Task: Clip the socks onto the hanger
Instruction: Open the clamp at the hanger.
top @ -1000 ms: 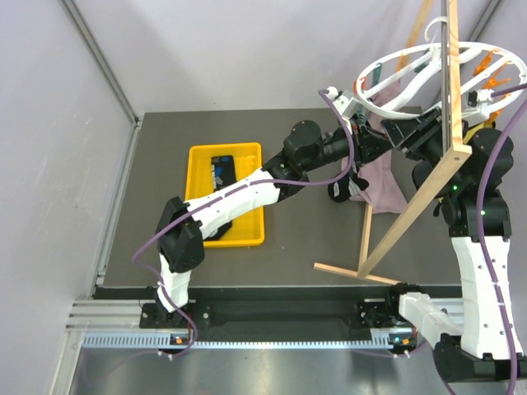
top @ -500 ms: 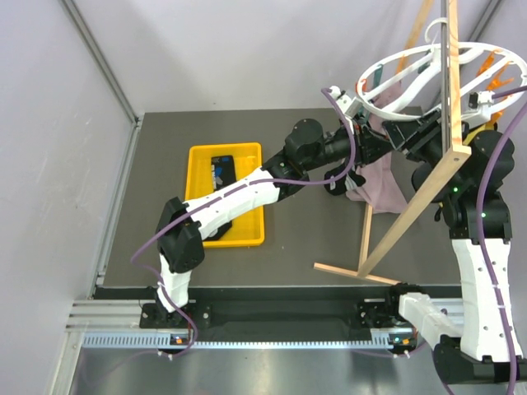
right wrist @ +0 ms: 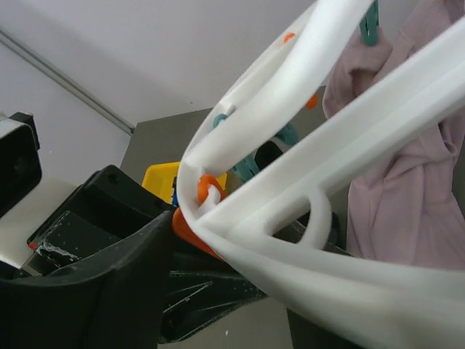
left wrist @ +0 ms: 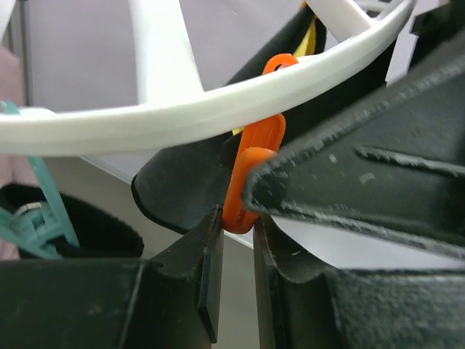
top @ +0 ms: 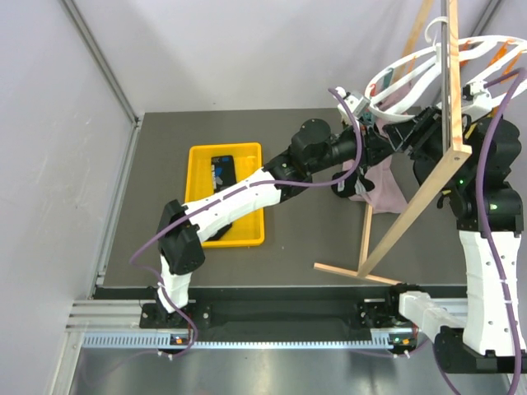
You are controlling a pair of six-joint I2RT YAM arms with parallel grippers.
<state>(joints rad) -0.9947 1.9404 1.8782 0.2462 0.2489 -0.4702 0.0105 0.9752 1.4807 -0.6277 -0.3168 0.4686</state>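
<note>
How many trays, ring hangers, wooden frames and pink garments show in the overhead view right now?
Yellow rectangular plastic tray: 1
Round white plastic ring hanger: 1
Light wooden frame: 1
Pink-mauve cloth garment: 1
Total: 4

Yellow tray and mauve cloth on a dark desk

A rectangular yellow plastic tray sits left of centre on the dark grey desk, long side running front to back. Well apart from it, at the far right, a pink-mauve cloth garment drapes down in soft folds, its lower edge spread against the desk.
</note>
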